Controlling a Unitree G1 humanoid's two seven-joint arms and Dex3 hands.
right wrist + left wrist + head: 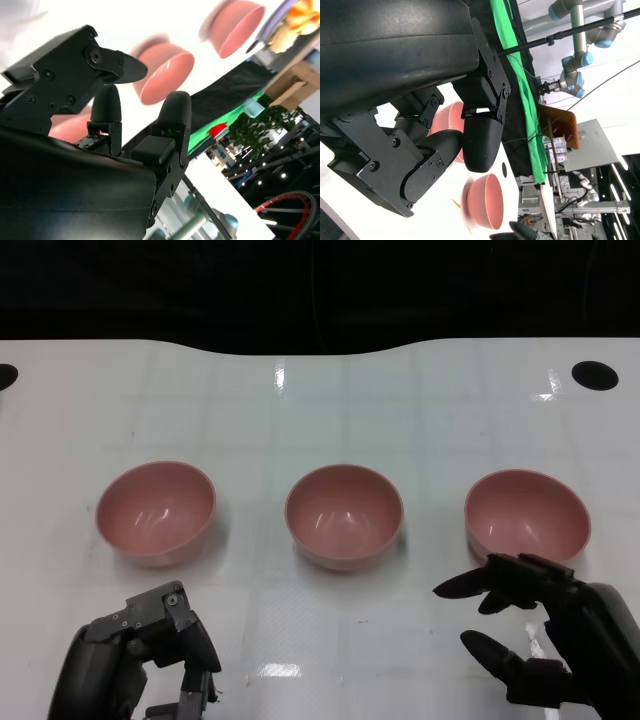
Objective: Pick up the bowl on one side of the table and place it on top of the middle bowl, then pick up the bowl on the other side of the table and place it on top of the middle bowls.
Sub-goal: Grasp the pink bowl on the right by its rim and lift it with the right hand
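Three pink bowls stand in a row on the white table: the left bowl, the middle bowl and the right bowl, all upright and empty. My right hand hovers just in front of the right bowl with its fingers spread and nothing in them. In the right wrist view its fingers point toward two blurred bowls. My left hand sits near the table's front edge below the left bowl, fingers curled in and holding nothing. In the left wrist view, two bowls show past the folded fingers.
The white table has a curved dark back edge and a black round hole at each far corner. Gaps about half a bowl's width separate the bowls. A green cloth and lab equipment lie beyond the table.
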